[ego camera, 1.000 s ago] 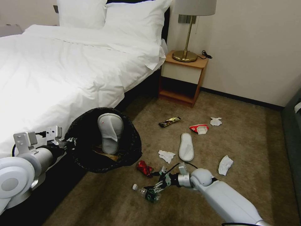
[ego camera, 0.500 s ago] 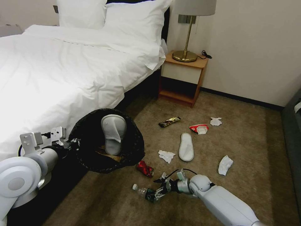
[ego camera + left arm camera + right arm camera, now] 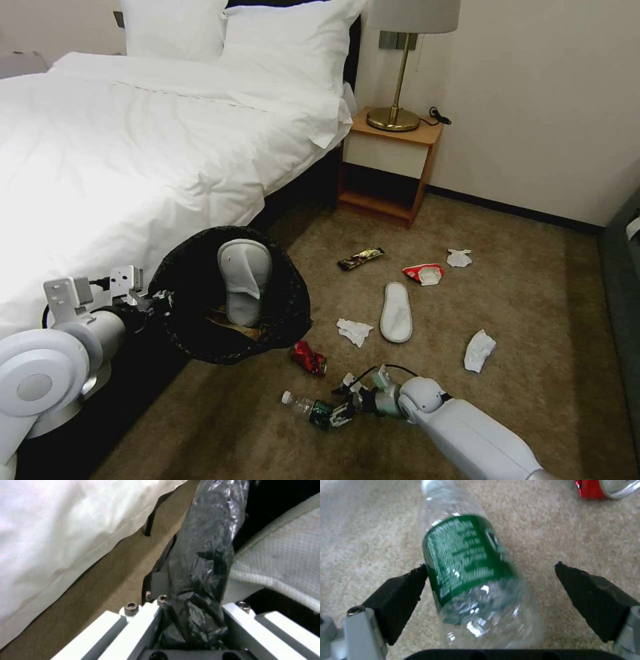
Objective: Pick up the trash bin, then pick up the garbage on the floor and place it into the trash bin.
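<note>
Big white bed (image 3: 133, 153) takes up the left side, with a wooden nightstand (image 3: 390, 167) and a brass lamp (image 3: 400, 67) against the far wall, and tan carpet (image 3: 533, 293) everywhere else.

The trash bin (image 3: 293, 313) with its crinkly black bag is held up off the floor next to the bed edge, mouth tipped toward the camera. A white slipper (image 3: 244, 280) stands on end inside it with some tan paper under it. The left end effector (image 3: 195, 630) is clenched on the bin's bagged rim; in the left wrist view you can see the black plastic pinched between the two white fingers (image 3: 146, 622).

Down low in front, the right end effector (image 3: 341, 412) is at the carpet, spread wide around the clear bottle (image 3: 308, 407) with the green label. In the right wrist view one black pad (image 3: 403, 597) is just about touching the label and the other sits apart from the bottle (image 3: 470, 580), so it's released, not gripping.

Litter still on the floor: a second slipper (image 3: 396, 312), a crushed red can (image 3: 309, 358) just beyond the bottle, a crumpled tissue (image 3: 353, 331) beside the slipper, another tissue (image 3: 479, 350) off to the right, a red wrapper (image 3: 423, 273) with a small white wad (image 3: 459, 257) near it, and a gold-brown snack packet (image 3: 361, 258).
</note>
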